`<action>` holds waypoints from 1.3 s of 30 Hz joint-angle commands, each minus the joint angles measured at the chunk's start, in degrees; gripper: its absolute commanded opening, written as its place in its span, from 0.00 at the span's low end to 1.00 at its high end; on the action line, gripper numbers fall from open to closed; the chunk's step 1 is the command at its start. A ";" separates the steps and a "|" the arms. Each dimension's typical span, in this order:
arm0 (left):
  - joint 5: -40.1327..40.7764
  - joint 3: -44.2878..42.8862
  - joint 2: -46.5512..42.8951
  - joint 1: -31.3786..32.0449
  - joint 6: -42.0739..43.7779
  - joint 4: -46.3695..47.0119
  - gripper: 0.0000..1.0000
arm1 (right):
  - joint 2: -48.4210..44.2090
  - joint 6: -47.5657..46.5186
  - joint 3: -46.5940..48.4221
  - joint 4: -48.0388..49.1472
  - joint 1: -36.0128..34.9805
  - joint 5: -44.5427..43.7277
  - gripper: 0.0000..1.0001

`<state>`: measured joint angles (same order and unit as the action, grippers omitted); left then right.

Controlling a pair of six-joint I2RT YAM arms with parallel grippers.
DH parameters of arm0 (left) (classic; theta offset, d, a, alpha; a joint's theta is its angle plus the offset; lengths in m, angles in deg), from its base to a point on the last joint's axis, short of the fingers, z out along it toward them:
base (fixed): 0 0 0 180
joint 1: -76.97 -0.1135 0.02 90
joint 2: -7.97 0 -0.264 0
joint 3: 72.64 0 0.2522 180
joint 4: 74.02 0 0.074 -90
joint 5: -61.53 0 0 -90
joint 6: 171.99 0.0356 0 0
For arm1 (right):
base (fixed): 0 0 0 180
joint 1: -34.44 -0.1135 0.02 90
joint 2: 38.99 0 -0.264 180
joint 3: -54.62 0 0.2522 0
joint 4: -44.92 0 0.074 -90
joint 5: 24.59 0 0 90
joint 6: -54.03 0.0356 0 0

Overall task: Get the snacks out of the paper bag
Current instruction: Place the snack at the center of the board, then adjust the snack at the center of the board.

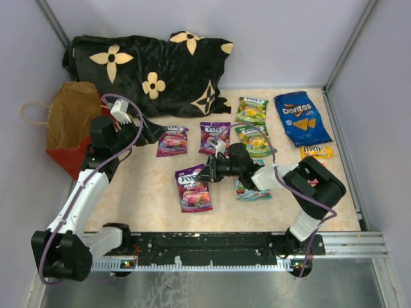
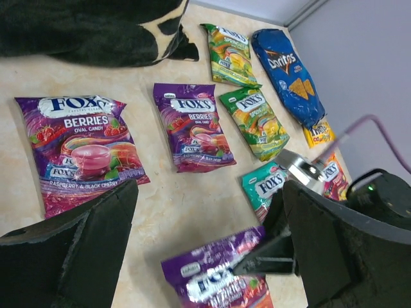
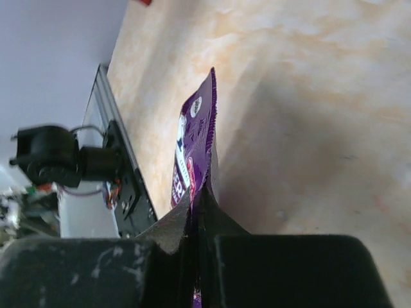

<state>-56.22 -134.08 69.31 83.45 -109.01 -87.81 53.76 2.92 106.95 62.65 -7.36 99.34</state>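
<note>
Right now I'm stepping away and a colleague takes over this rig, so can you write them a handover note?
Left pincer: open, holding nothing, over the table.
Right pincer: shut on a purple pouch at its edge.
Out on the table: two more purple pouches, two green pouches, teal pouch, Doritos bag, M&M's packet.
Still to do: release this pouch, then check the paper bag; its inside isn't visible.

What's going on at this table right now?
The right arm's fingers are shut on the edge of a purple candy pouch, near the front middle of the table. The left arm's fingers are open and hold nothing, beside the red paper bag at the left. Several other packets, among them a blue chip bag, lie spread flat on the table, outside the bag.
</note>
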 commanded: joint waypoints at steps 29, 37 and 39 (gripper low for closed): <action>14.22 12.24 5.45 20.76 1.41 -4.72 1.00 | -11.85 -24.54 14.24 -39.88 8.23 -24.72 0.99; 29.79 12.70 10.21 30.78 1.18 -1.40 0.98 | -21.36 -20.20 4.39 -44.06 8.51 -45.84 0.82; 31.76 12.37 11.93 31.87 1.67 -1.14 0.98 | -20.56 -19.31 2.18 -43.43 8.54 -45.86 0.81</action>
<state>-33.71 -120.77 79.06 113.00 -107.72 -91.42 31.14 -17.75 113.94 22.72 0.57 60.90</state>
